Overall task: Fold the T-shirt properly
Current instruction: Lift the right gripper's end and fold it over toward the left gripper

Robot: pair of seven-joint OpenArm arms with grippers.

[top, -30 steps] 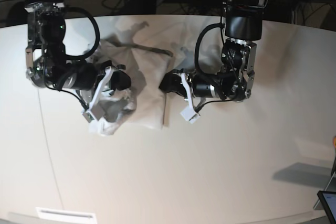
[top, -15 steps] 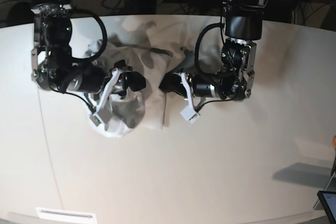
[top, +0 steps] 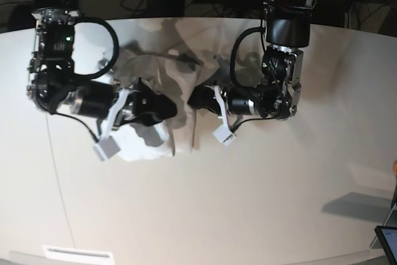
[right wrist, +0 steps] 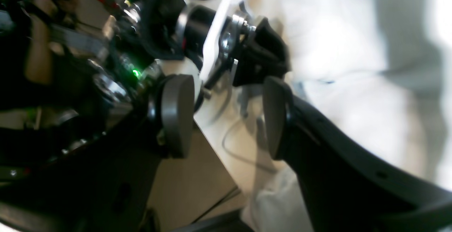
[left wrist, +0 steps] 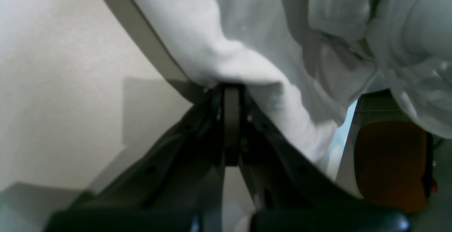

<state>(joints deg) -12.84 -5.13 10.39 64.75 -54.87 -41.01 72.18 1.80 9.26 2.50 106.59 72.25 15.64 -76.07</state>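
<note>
left gripper (left wrist: 231, 94) is pinching the shirt (left wrist: 268, 41) hem between shut jaws; right gripper (right wrist: 226, 119) is gaping wide, empty, cloth beside one jaw: regrip before folding.

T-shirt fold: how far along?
Early. The T-shirt lies bunched and wrinkled on the table, with no flat, squared fold showing. In hand: the left pincer is shut on a cloth edge; the right pincer is open with nothing between its pads, beside the cloth. Left: flatten it, fold sleeves and body, square it up.
</note>
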